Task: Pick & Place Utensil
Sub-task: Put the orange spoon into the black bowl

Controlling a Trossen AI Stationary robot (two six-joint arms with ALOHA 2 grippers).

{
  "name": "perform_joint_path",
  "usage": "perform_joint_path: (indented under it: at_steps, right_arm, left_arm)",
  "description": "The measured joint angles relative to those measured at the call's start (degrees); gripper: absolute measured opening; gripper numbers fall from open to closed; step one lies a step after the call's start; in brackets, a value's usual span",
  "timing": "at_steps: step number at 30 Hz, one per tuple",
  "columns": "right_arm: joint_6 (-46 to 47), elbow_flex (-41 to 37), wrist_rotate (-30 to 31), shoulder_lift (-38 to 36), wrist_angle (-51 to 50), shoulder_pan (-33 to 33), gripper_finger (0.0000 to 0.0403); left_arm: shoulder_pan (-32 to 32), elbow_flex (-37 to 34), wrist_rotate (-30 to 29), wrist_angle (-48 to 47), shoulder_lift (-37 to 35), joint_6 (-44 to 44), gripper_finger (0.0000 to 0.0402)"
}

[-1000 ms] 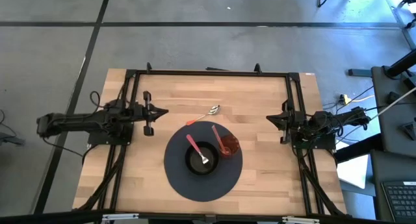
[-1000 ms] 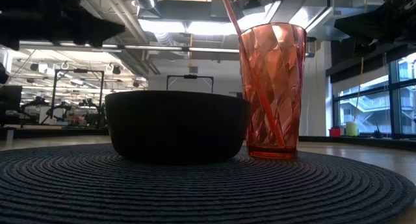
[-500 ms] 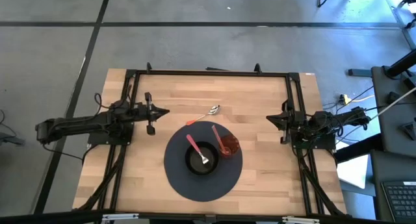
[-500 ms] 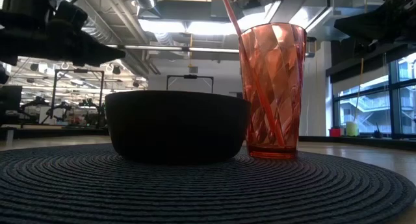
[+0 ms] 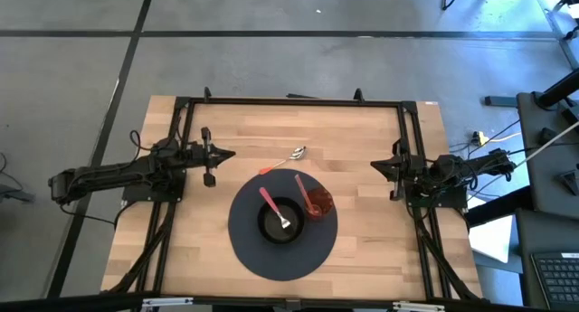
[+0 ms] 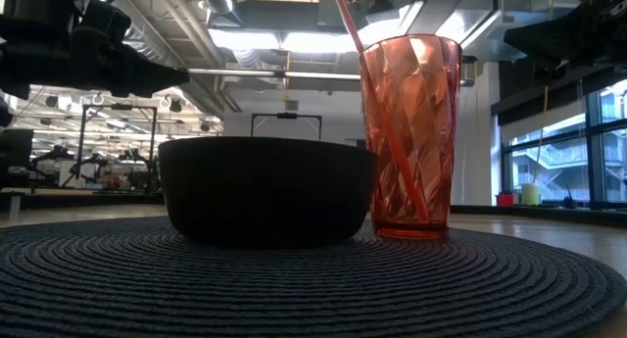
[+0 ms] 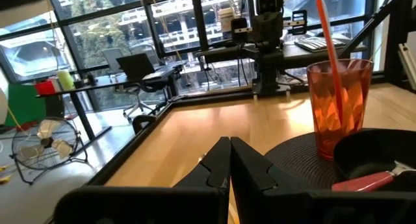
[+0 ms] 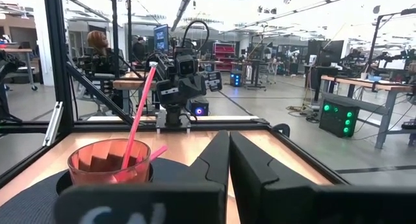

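Spoon (image 5: 297,154) lies well apart from both closed pincers, left (image 5: 228,155), right (image 5: 375,165).

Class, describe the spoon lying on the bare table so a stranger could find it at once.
Start at the round dark placemat in the middle of the wooden table. Just beyond its far edge, on bare wood, lies the spoon. Unlike the utensils in the bowl and the red cup, it lies flat, metal bowl, orange handle.
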Motion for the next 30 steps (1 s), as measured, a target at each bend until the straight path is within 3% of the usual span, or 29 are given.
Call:
perform_joint_path:
  at_steps: [15,20,30]
  right_arm:
    - [3.98,0.0,0.19,0.02,-2.51,0.02,0.0014]
    - [3.98,0.0,4.02,0.02,-2.38,0.0,0.001]
    - [6.13,0.0,4.02,0.02,-3.87,0.0,0.0003]
  left_arm:
    - [-0.02,0.0,-0.57,-0.04,0.0,0.18,0.0004]
    - [0.0,0.0,-3.49,-0.05,0.0,1.2,0.0004]
    - [0.0,0.0,-10.06,0.04,0.0,-0.21,0.0004]
